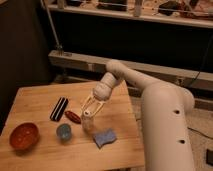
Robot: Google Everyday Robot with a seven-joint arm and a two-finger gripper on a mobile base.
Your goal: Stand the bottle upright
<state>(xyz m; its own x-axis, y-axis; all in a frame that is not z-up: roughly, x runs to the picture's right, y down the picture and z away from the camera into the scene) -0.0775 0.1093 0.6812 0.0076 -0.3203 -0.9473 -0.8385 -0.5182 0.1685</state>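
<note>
At the lower left of the frame a shallow, round reddish-brown bowl [23,136] sits on the light wooden tabletop [45,97], close to the table's left edge. Right of it, and a little higher in the frame, a flat black oblong object with two pale stripes along its length [59,108] lies slanted on the wood. Below that, near the lower middle-left, stands a small blue-grey cup [63,132] with its mouth upward. Just right of the black piece lies a dark red oblong object [73,116], resting flat and pointing toward the centre. Beside its right end is the small translucent whitish plastic bottle [88,121], which stands upright on the table near the middle of the frame, its pale cap at the top. The pale two-finger gripper [90,110] reaches it from the side; its fingers [96,105] straddle the bottle's upper part, clamped around the neck and cap. Lower right of the bottle, a crumpled light-blue cloth-like piece [104,137] lies on the wood, apart from the bottle's base. The white jointed arm [127,75] runs from the gripper up and right to the large white robot body [165,125] filling the right side of the frame.
</note>
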